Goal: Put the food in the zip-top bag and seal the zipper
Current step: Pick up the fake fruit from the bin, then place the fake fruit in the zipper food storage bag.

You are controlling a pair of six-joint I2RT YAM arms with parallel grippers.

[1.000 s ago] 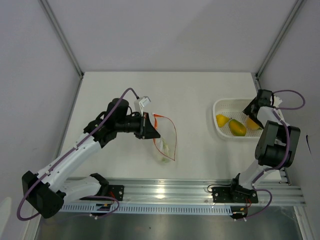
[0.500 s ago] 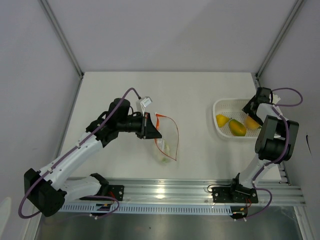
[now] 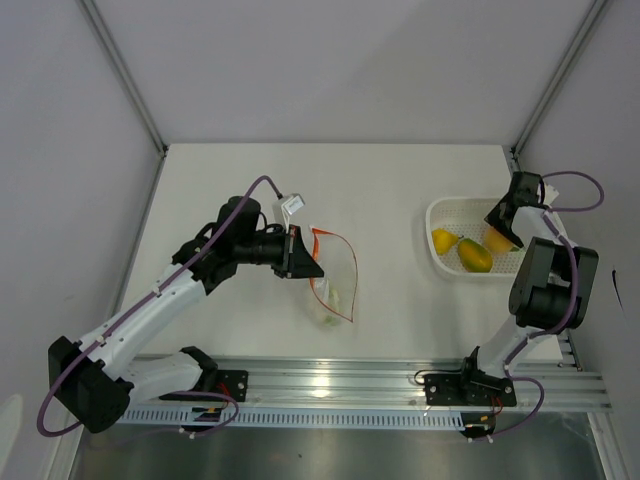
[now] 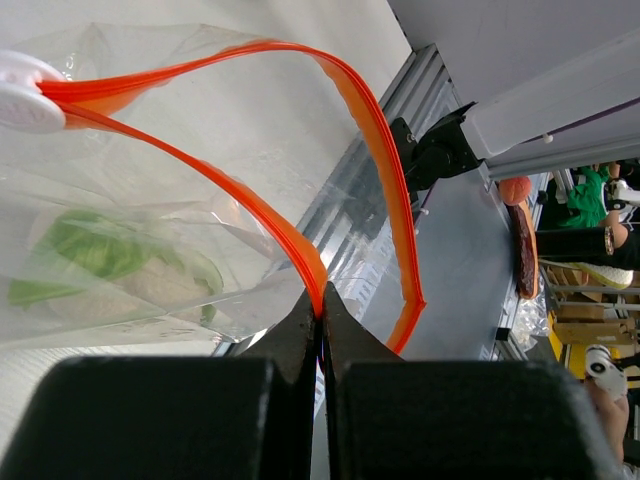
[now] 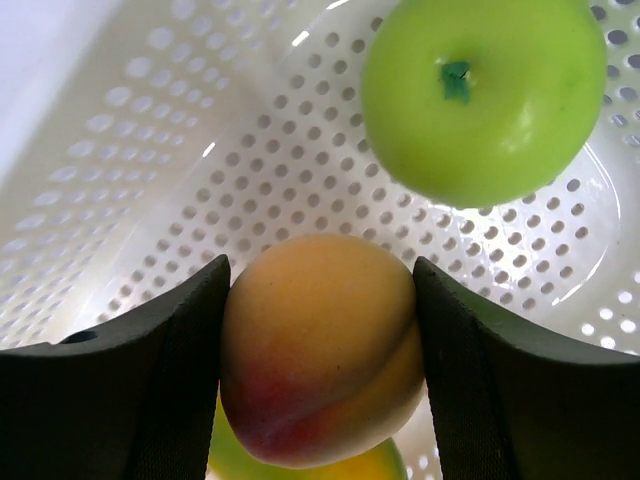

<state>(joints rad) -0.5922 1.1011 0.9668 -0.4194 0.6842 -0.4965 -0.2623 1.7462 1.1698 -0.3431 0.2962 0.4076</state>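
Overhead, a matte white tabletop sits between plain grey walls. The left gripper is clenched on the orange-red zipper strip of the thin clear zip-top bag (leafy white-and-green vegetable inside, beyond its tips). The right gripper clasps a smooth round peach in the perforated white basket; a glossy green apple lies just beyond.

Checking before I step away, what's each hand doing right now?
Left hand: closed, pinching the zipper.
Right hand: closed on the peach.
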